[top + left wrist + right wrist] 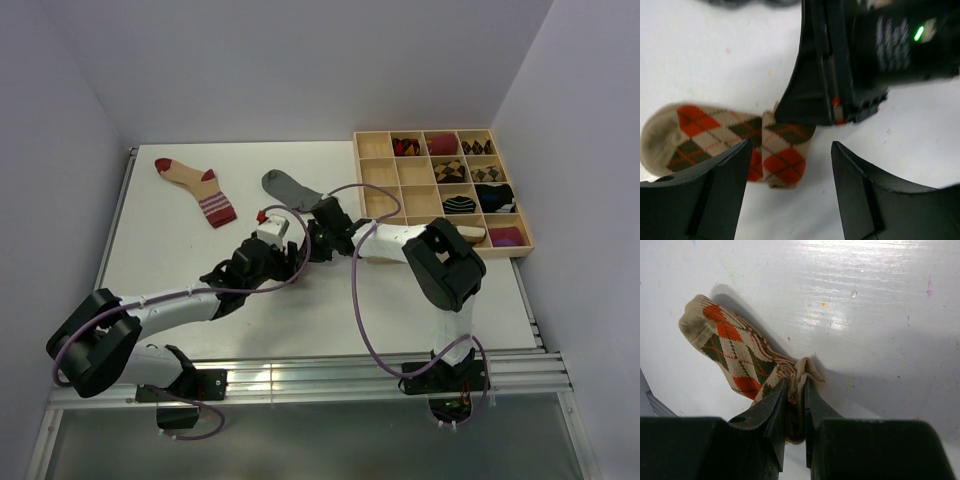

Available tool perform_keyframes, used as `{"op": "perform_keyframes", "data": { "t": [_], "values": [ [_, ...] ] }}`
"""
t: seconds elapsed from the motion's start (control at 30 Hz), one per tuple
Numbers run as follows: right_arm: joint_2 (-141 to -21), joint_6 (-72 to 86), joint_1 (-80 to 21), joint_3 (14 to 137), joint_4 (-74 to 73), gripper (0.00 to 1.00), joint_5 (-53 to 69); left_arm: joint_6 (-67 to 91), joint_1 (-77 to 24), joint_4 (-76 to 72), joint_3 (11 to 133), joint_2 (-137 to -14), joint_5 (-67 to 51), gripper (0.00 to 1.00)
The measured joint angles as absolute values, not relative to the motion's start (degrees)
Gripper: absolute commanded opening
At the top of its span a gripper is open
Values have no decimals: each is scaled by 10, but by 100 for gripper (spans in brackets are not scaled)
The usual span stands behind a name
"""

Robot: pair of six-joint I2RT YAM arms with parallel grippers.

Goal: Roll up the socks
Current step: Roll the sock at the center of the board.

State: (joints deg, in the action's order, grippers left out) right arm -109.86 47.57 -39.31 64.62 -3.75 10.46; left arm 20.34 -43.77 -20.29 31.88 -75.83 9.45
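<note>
The brown argyle sock point(730, 347) lies on the white table, its toe end flat and its cuff end bunched. My right gripper point(796, 390) is shut on that bunched cuff. In the left wrist view the argyle sock point(730, 145) is folded over under the black right gripper body point(865, 60). My left gripper point(790, 165) stands open just in front of the fold, touching nothing. From above, both grippers meet mid-table, left gripper point(283, 252) and right gripper point(320, 238), and hide the argyle sock. A grey sock point(290, 188) and a beige red-toed sock point(190, 185) lie flat behind them.
A wooden compartment tray point(425, 132) sits at the back right with several rolled sock bundles in its cells. Purple cables loop off both arms. White walls close in the table on the left, back and right.
</note>
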Motion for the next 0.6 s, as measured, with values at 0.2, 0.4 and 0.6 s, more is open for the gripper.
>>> {"op": "perform_keyframes", "data": {
  "t": [0.2,0.4,0.6],
  "values": [
    [-1100,477,-392,647,-39,0,106,180,-470,-185,300,-790,125,70],
    [-1101,477,-392,650,-41,0,108,157,-492,-193,296,-809,143,68],
    [-1102,477,-392,653,-46,0,110,157,-495,-189,297,-860,170,61]
  ]
}}
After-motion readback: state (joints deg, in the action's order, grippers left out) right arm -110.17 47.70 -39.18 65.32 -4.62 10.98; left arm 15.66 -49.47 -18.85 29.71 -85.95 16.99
